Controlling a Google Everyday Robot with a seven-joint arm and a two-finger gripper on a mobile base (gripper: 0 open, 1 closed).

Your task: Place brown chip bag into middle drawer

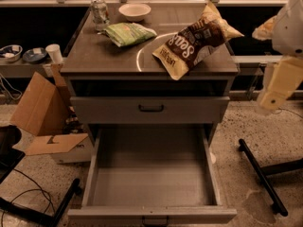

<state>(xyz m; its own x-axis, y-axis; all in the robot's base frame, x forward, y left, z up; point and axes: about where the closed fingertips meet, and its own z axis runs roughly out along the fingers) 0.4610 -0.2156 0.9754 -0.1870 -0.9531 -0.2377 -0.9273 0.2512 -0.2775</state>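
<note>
The brown chip bag [196,41] lies tilted on the cabinet top [104,60], the gripper [263,31] just right of it (grip: open, empty), so grasping comes first, then lowering into the open middle drawer [151,174].

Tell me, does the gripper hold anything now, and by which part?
No, it is open and holds nothing. The gripper is at the right, beside the raised upper end of the brown chip bag, but contact between them is not visible.
</note>
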